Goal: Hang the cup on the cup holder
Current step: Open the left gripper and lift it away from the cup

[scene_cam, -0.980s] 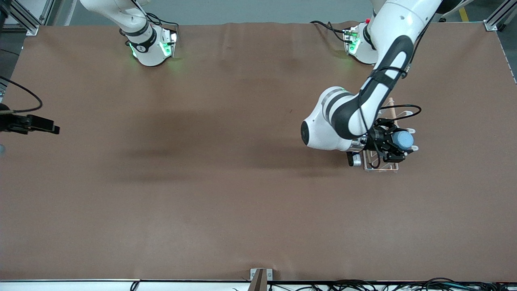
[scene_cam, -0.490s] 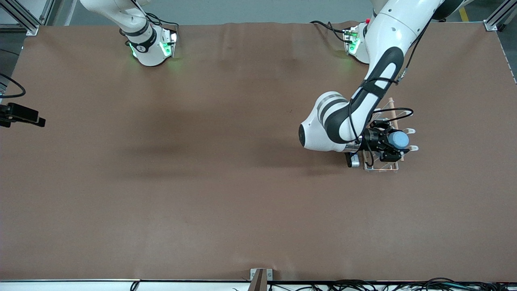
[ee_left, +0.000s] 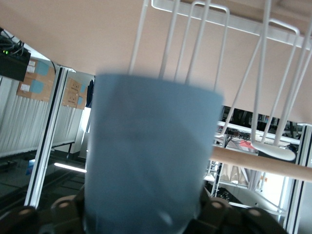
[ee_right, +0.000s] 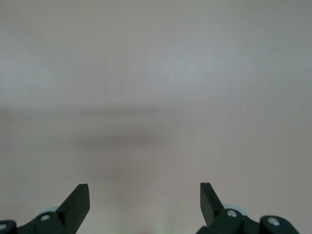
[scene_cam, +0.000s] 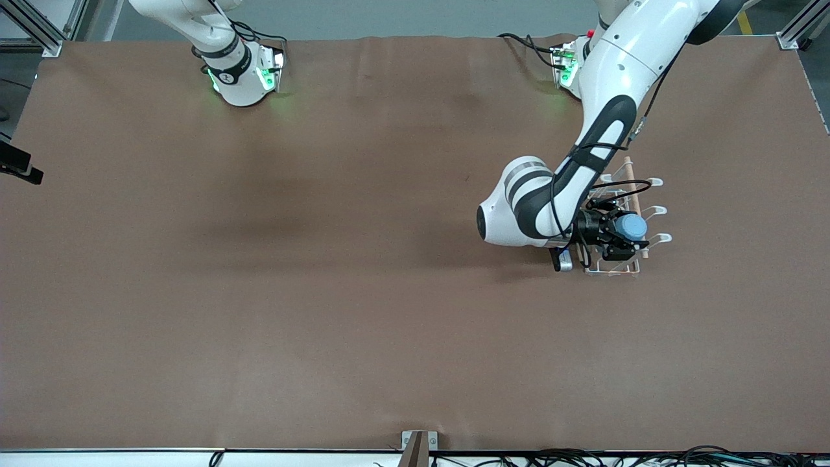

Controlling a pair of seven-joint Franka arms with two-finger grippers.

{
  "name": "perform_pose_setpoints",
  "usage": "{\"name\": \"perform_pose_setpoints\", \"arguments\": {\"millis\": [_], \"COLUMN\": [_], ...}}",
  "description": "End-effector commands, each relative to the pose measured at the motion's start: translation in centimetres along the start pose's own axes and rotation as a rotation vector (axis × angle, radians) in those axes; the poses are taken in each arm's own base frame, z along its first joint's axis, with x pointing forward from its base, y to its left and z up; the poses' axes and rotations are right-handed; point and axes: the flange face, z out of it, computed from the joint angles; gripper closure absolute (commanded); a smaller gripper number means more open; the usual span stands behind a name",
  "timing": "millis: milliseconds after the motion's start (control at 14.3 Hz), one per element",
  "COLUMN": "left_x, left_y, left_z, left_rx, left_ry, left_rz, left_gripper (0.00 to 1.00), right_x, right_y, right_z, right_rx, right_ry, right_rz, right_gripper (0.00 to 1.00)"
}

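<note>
My left gripper (scene_cam: 624, 237) is opening around the light-blue cup (scene_cam: 630, 226), over the white wire cup holder (scene_cam: 653, 183), at the rack's end nearer the front camera. In the left wrist view the cup (ee_left: 151, 156) fills the middle. The rack's looped prongs (ee_left: 195, 44) run down to its rim and the wooden rod (ee_left: 263, 164) passes beside it. I cannot tell whether a prong is inside the cup. My right gripper (ee_right: 145, 195) is open and empty, and shows only at the edge of the front view (scene_cam: 18, 167), off the right arm's end of the table.
The brown table mat (scene_cam: 337, 272) carries nothing else. The two arm bases (scene_cam: 243, 74) stand along its edge farthest from the front camera. Cables lie along the edge nearest that camera.
My left gripper has sunk with the cup toward the rack and shifted a little toward the right arm's end. My right gripper has drawn back almost out of the front view.
</note>
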Motion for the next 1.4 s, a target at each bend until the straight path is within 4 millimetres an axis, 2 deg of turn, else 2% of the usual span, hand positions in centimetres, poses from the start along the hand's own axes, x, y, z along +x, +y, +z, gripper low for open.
{"name": "perform_pose_setpoints", "arguments": {"millis": [0, 140, 210, 350, 560, 700, 840, 980, 1190, 1330], "left_x": [-0.3, -1.3, -2.9, -7.7, -15.2, -20.3, -25.3, -30.3, -36.0, -38.5], "left_y": [-0.3, -0.8, -1.6, -3.9, -7.5, -9.1, -9.6, -10.5, -10.6, -10.7], "left_z": [0.1, -0.1, -0.8, -2.3, -3.4, -4.0, -4.3, -3.1, -1.4, -1.9], "left_rx": [-0.018, -0.024, -0.039, -0.157, -0.338, -0.402, -0.477, -0.632, -0.852, -0.861], "left_ry": [-0.003, 0.004, 0.026, 0.12, 0.279, 0.366, 0.43, 0.527, 0.586, 0.629], "left_rz": [-0.064, -0.084, -0.111, -0.217, -0.346, -0.44, -0.568, -0.669, -0.863, -0.962], "left_gripper": [0.0, 0.0, 0.0, 0.0, 0.0, 0.0, 0.0, 0.0, 0.0, 0.0], "right_x": [-1.9, -2.8, -3.0, -3.1, -3.0, -3.2, -3.5, -3.5, -3.5, -3.5], "right_y": [-1.1, -2.2, -2.2, -2.1, -2.0, -1.8, -2.0, -2.0, -2.0, -2.1], "right_z": [-0.3, 0.2, 0.1, 0.5, 1.0, 1.4, 1.4, 2.0, 2.1, 2.3], "right_rx": [-0.02, -0.044, -0.044, -0.04, -0.036, -0.034, -0.034, -0.033, -0.033, -0.033], "right_ry": [0.017, 0.027, 0.03, 0.018, 0.015, 0.014, 0.019, 0.008, 0.005, 0.002], "right_rz": [0.029, 0.038, 0.038, 0.039, 0.041, 0.044, 0.039, 0.039, 0.039, 0.036], "right_gripper": [0.0, 0.0, 0.0, 0.0, 0.0, 0.0, 0.0, 0.0, 0.0, 0.0]}}
